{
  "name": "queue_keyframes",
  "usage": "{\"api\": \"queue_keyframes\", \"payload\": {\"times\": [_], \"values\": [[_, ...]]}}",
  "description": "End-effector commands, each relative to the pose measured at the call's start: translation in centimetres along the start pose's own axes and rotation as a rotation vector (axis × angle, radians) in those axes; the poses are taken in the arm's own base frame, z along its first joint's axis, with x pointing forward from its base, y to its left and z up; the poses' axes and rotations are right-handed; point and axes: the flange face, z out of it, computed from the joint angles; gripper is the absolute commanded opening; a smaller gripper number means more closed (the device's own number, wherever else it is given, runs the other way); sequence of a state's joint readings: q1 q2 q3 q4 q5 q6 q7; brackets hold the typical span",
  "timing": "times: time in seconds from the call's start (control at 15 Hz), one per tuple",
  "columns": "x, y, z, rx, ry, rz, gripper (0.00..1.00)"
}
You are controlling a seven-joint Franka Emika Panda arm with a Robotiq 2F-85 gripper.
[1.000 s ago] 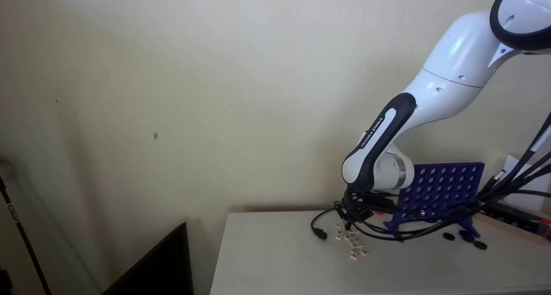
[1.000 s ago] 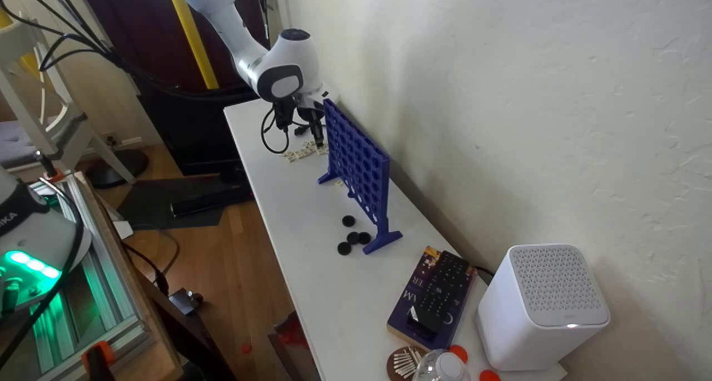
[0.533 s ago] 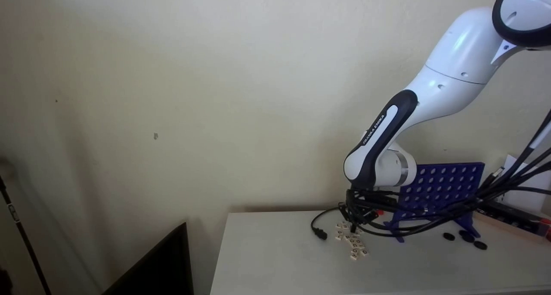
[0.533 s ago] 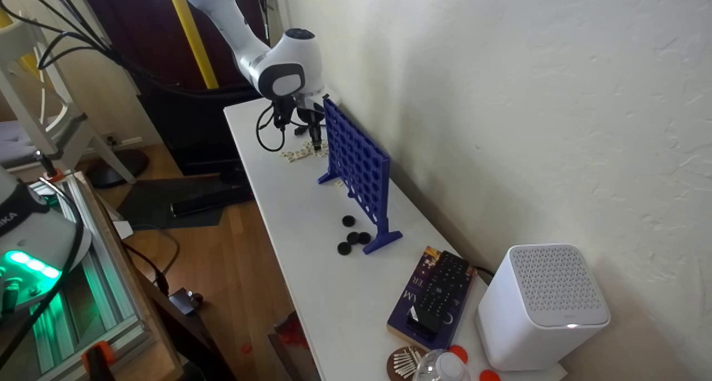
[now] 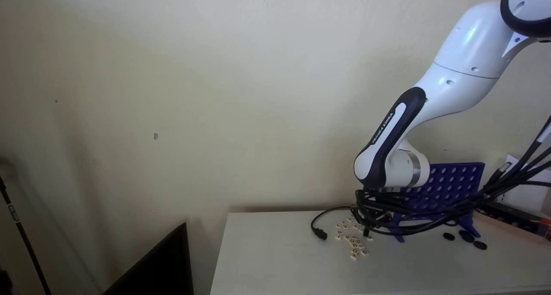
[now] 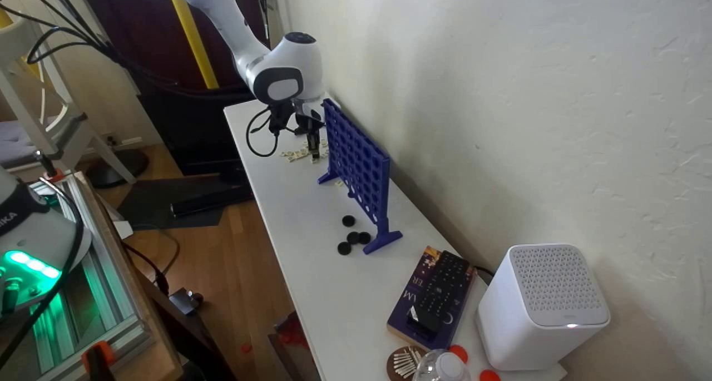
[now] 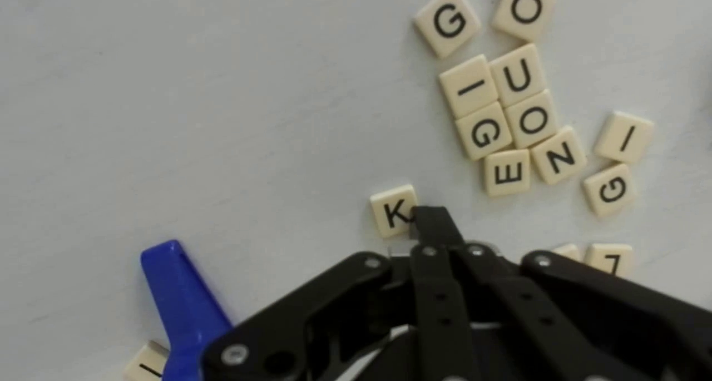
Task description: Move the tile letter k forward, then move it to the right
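Observation:
The tile letter K (image 7: 394, 209) is cream with a black letter and lies flat on the white table. My gripper (image 7: 436, 222) is shut, with its fingers together and nothing visible between them. Its dark fingertip stands at the right side of the K tile in the wrist view and covers a little of that edge. In an exterior view the gripper tip (image 5: 366, 231) is low at the table, with a small tile (image 5: 369, 238) right beside it, its letter unreadable. The gripper (image 6: 314, 152) also shows in an exterior view, just left of the blue rack.
Several other letter tiles (image 7: 509, 172) lie to the right and upper right in the wrist view. A blue game rack (image 6: 359, 164) stands close by; its foot (image 7: 181, 303) shows lower left in the wrist view. Black discs (image 6: 352, 237), a black plug cable (image 5: 320, 233) and a book (image 6: 406, 308) are on the table.
In an exterior view my gripper has moved right and toward the front, and a small tile beside its tip has shifted the same way. The gripper looks shut throughout.

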State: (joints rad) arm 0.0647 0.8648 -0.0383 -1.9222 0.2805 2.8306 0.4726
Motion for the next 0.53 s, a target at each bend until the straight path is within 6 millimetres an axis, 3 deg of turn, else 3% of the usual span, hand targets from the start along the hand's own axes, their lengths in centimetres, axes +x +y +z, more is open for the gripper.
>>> {"api": "queue_keyframes", "payload": {"times": [0.0,0.47], "values": [[-3.0,2.8,2.9,-0.041,-0.038,0.034,0.0],[-6.0,3.9,3.3,-0.067,-0.105,-0.227,0.0]]}}
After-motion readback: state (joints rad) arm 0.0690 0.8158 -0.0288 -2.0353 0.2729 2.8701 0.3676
